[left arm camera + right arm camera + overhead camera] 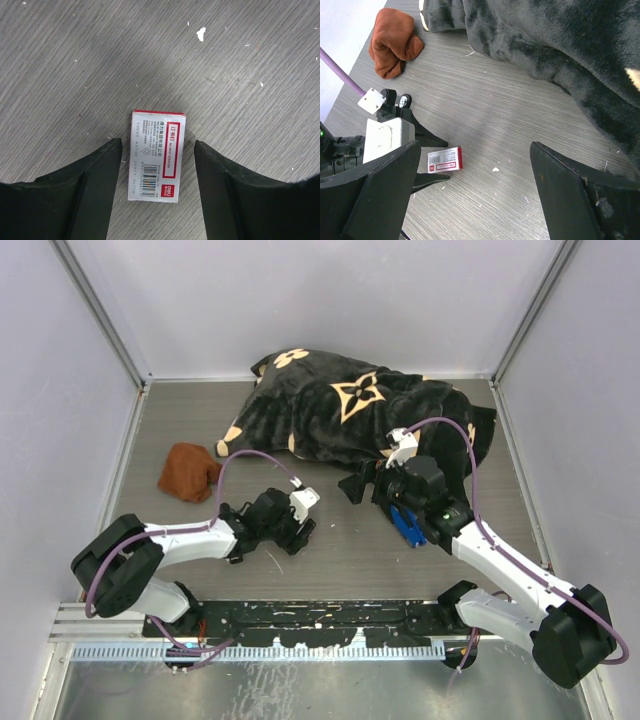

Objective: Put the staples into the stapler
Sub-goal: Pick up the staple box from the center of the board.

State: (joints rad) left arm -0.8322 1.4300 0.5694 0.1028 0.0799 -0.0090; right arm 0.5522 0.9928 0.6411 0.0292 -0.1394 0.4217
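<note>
Down on the grey table (pixel 75 60), the staples (pixel 156 156) lie flat, label up, between the left gripper's (pixel 157 145) parted fingers (a gap shows on either side). The right gripper (pixel 475 147) hangs wide apart, holding nothing, near the dark blanket (pixel 545 40).

Grey wood-grain desk (pixel 340 545), small white flecks scattered over it. At the back a black plush blanket (pixel 340 415) with tan flower prints lies bunched from centre to right, and a rust-brown cloth (pixel 188 471) sits crumpled just beside its left corner. The staples (pixel 156 156), a flat white box with the red-edged label up, lie on bare desk left of centre, apart from both fabrics; a blue object (pixel 405 525), mostly hidden, sits just in front of the blanket.
</note>
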